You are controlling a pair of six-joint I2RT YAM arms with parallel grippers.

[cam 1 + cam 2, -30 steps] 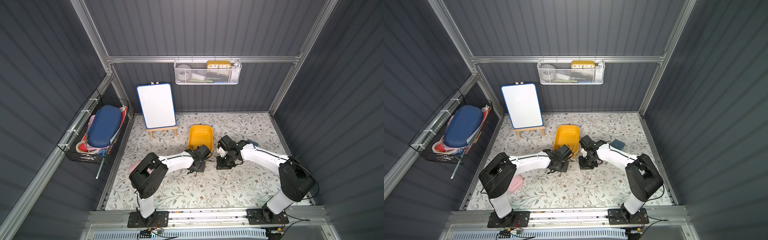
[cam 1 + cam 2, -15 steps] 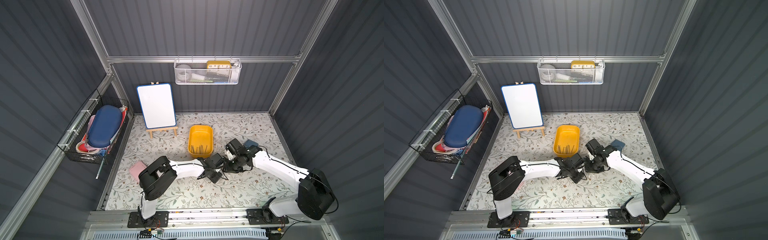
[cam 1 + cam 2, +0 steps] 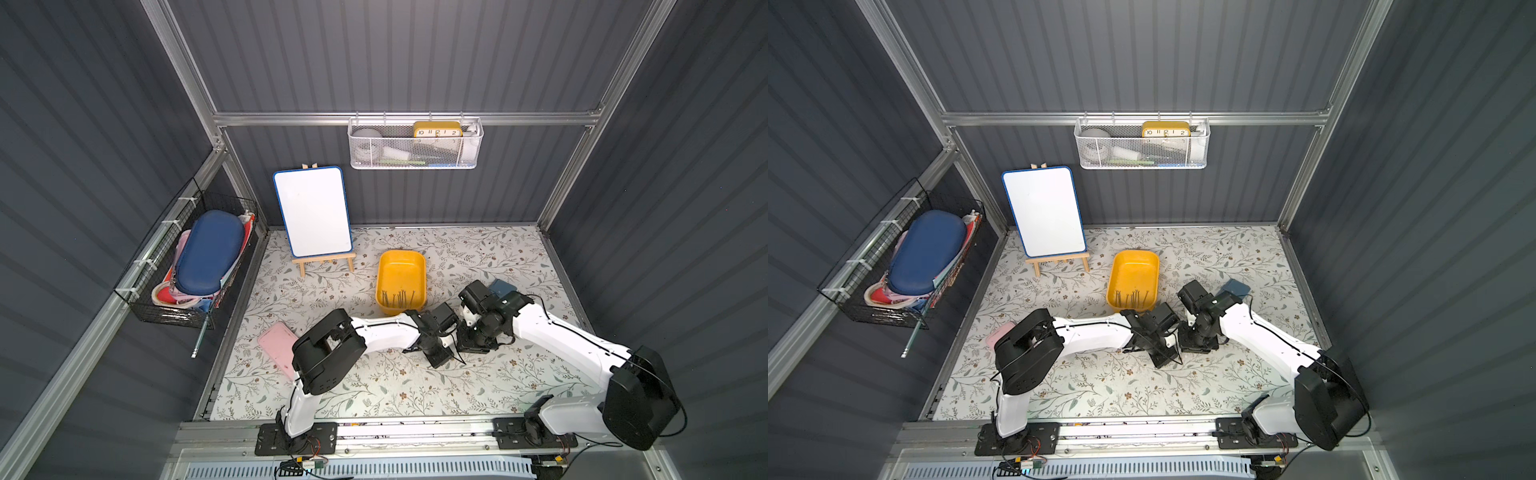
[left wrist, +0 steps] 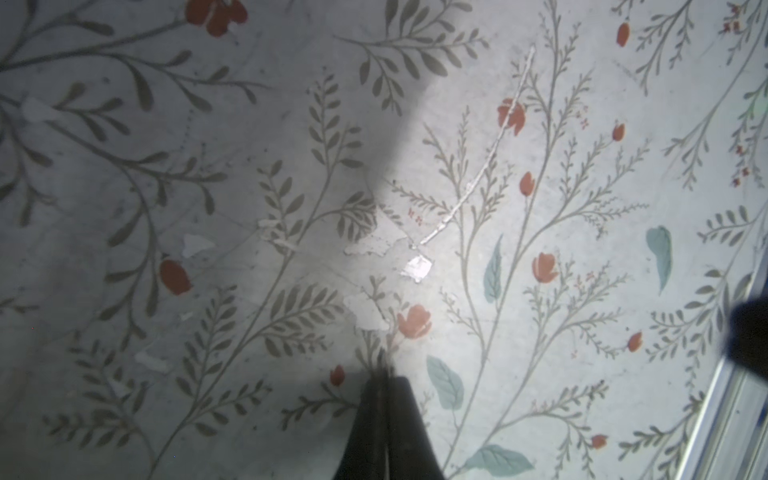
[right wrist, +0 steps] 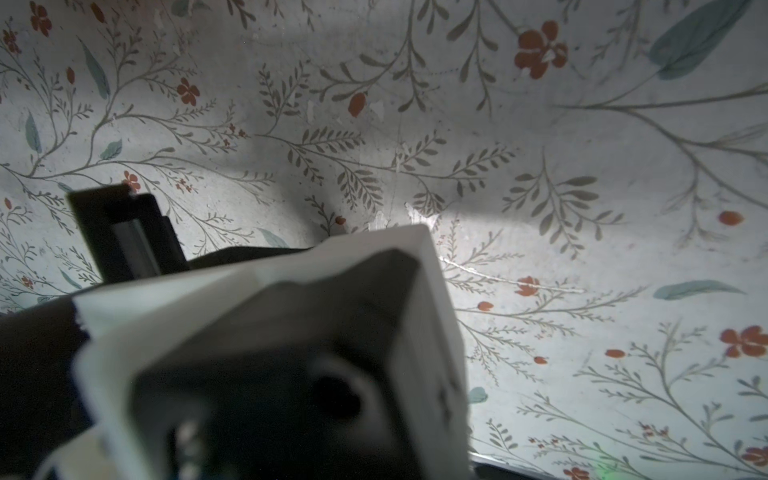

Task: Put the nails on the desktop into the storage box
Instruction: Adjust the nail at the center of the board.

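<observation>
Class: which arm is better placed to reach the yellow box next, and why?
Left, by a little: the left gripper sits closer to the yellow box, its wrist just off the near corner, while the right gripper lies farther to the side.

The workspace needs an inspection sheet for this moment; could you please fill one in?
Surface: desktop floral, with chipped patches in the left wrist view.
Job's things: nails lie in the storage box; none surely seen on the desktop.
Clutter: pink case, blue square, whiteboard.
Pincers: left pincer jaws together, nothing seen held; right pincer low beside it, state hidden.
Cables: black cable along the right arm.
Surroundings: white mesh basket on back wall, black wire basket on side wall.
</observation>
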